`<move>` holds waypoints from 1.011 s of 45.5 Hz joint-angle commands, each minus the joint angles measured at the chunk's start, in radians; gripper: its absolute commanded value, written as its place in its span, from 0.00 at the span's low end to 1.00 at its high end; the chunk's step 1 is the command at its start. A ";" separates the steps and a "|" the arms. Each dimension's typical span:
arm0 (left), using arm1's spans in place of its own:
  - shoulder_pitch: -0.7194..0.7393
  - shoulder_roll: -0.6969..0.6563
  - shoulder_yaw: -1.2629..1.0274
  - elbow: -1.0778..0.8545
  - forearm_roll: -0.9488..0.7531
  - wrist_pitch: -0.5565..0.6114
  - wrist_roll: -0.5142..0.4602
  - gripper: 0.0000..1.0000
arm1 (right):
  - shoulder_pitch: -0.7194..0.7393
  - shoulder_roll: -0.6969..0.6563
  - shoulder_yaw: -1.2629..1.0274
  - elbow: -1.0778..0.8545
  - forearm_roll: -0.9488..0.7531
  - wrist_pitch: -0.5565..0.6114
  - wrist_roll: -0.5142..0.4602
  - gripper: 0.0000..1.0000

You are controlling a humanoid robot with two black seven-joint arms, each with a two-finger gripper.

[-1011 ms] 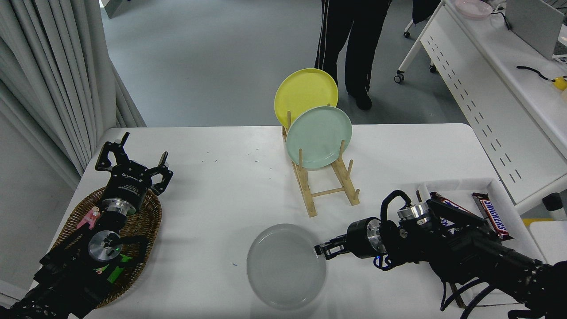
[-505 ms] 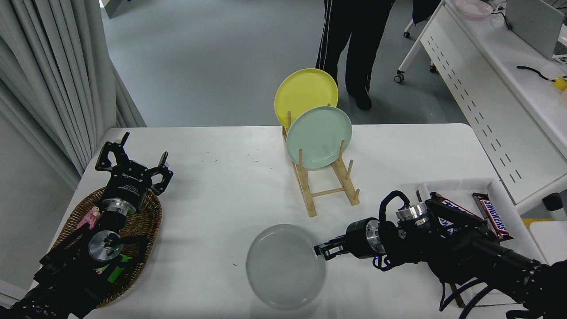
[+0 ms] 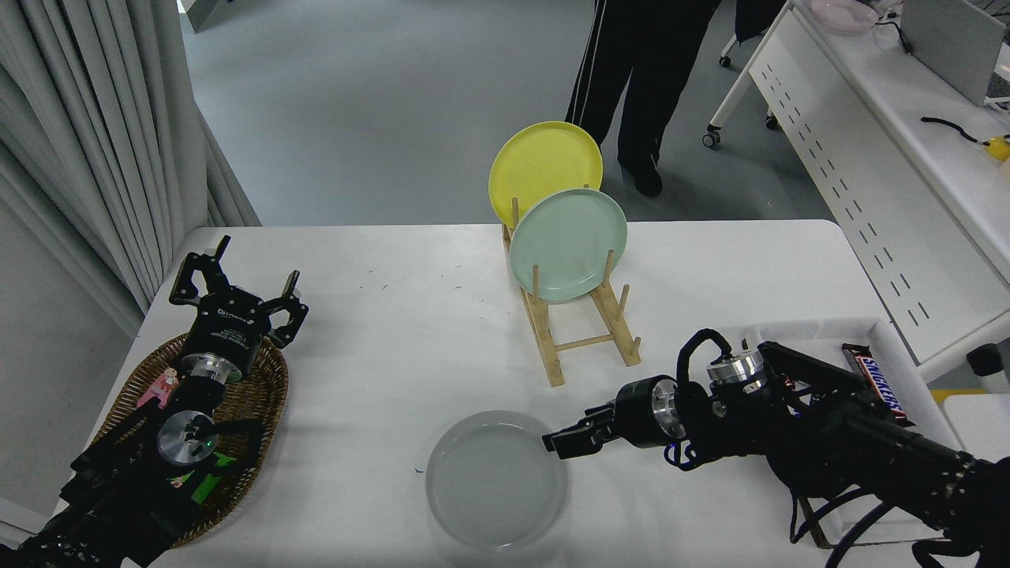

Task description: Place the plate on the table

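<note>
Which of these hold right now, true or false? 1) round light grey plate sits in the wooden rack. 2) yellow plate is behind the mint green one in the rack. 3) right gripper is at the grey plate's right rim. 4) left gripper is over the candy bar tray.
1) False. The round light grey plate lies at the near edge of the white table, in front of the wooden rack.
2) True. The yellow plate stands behind the mint green plate.
3) True. The right gripper is shut on that rim.
4) False. The left gripper is open, parked by the wicker basket.
</note>
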 commanded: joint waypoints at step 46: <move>0.000 0.000 0.000 0.000 0.000 0.000 0.000 1.00 | 0.052 -0.372 0.229 0.219 -0.388 0.605 0.091 1.00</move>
